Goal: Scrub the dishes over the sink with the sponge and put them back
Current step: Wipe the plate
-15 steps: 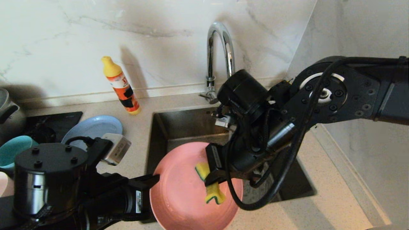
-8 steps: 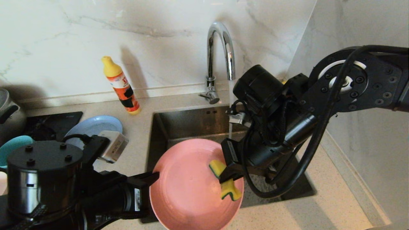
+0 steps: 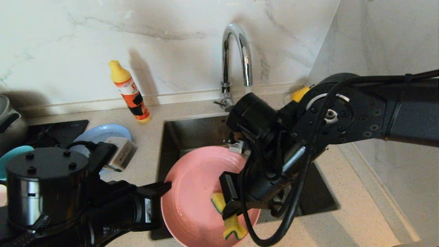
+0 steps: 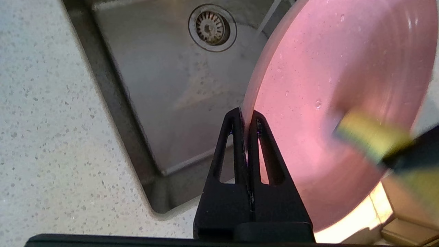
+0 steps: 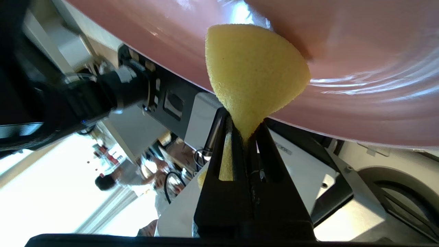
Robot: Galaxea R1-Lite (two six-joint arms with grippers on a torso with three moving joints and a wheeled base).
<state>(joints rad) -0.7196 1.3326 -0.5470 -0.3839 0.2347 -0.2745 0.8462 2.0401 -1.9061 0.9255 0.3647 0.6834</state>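
My left gripper (image 3: pixel 164 189) (image 4: pixel 245 115) is shut on the rim of the salmon-pink plate (image 3: pixel 195 195) (image 4: pixel 325 103), holding it tilted over the steel sink (image 3: pixel 202 132) (image 4: pixel 164 82). My right gripper (image 3: pixel 224 209) (image 5: pixel 246 127) is shut on the yellow sponge (image 3: pixel 233 228) (image 5: pixel 252 72), squeezed at its middle. The sponge presses on the plate's face (image 5: pixel 360 51) near its lower right rim. A grey-blue plate (image 3: pixel 99 133) and a teal bowl (image 3: pixel 15 154) lie on the counter at the left, partly hidden by my left arm.
The chrome tap (image 3: pixel 236 58) arches over the sink's back edge. An orange and yellow soap bottle (image 3: pixel 130 92) stands against the wall on the left. A steel pot (image 3: pixel 8 120) and a black hob (image 3: pixel 58 132) are at the far left. A yellow object (image 3: pixel 300 92) shows behind my right arm.
My right gripper swept the sponge across the plate: out to the right rim half a second ago, now back left and lower. The plate stayed in my left gripper's hold.
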